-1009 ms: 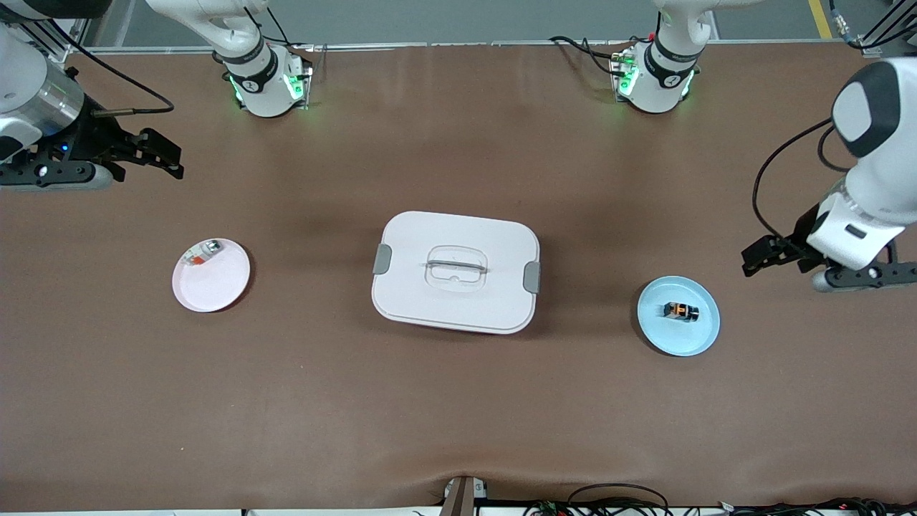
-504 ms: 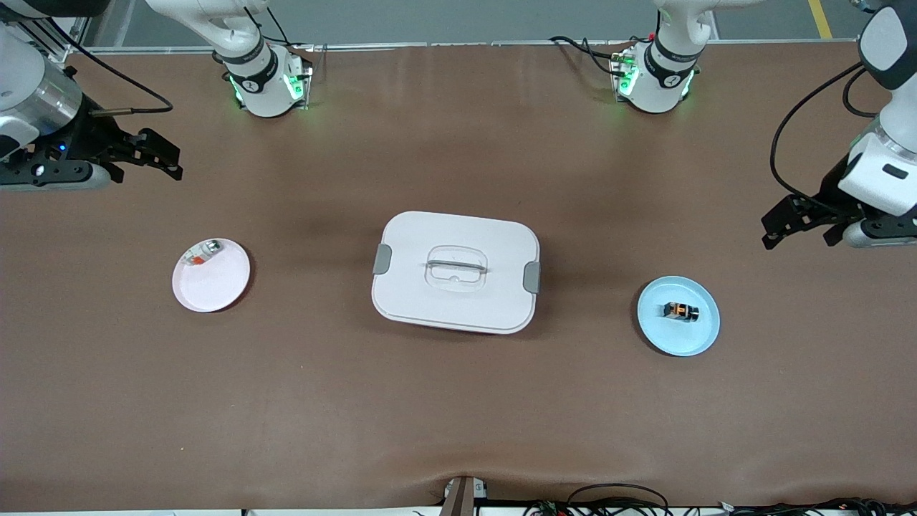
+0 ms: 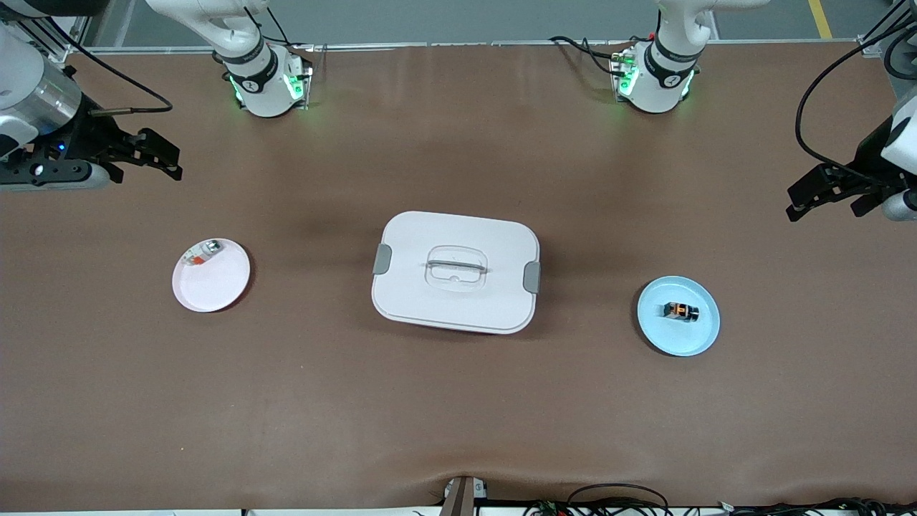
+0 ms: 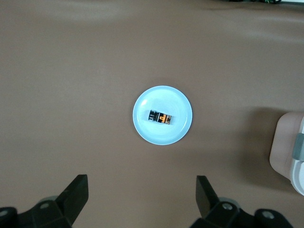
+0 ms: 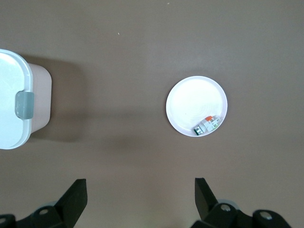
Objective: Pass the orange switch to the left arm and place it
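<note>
The orange switch [image 3: 680, 310] lies on a light blue plate [image 3: 698, 338] toward the left arm's end of the table; it also shows in the left wrist view [image 4: 160, 117]. The white box [image 3: 455, 271] with grey side clips stands mid-table. My left gripper [image 3: 817, 192] is open and empty, up in the air over bare table at the left arm's end, with its open fingers apart in the left wrist view [image 4: 141, 194]. My right gripper [image 3: 154, 155] is open and empty over bare table at the right arm's end, seen also in the right wrist view [image 5: 140, 197].
A pale pink plate [image 3: 215, 283] near the right arm's end holds a small clear, silver and red item [image 3: 201, 254], also in the right wrist view [image 5: 207, 125]. Brown table surface lies around the box. Cables run along the edge nearest the front camera.
My left gripper has moved away from the blue plate, up and toward the left arm's end of the table. The right arm has not moved. The switch stays on the plate.
</note>
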`<state>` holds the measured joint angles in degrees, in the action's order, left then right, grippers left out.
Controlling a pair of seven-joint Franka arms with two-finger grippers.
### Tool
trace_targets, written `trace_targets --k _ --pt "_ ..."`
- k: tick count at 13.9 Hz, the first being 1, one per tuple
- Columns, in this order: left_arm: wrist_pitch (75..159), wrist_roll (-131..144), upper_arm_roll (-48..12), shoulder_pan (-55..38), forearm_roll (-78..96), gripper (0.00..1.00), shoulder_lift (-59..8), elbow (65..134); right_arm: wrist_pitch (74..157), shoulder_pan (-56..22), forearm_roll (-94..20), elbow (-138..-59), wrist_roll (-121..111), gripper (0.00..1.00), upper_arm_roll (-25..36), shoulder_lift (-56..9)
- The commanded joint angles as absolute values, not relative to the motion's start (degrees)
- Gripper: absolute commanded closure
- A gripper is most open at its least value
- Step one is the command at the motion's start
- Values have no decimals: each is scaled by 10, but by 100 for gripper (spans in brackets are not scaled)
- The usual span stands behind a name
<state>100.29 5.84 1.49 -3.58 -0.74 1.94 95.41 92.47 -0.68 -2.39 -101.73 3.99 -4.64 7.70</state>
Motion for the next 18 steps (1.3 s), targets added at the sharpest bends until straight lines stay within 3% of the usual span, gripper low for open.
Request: trace_targets --k 1,18 --pt "970 57 15 -41 -1 0 20 940 925 -11 -32 -1003 40 0 -44 73" --pt "947 55 14 -48 -1 0 10 920 896 -14 -52 -951 44 0 -45 73"
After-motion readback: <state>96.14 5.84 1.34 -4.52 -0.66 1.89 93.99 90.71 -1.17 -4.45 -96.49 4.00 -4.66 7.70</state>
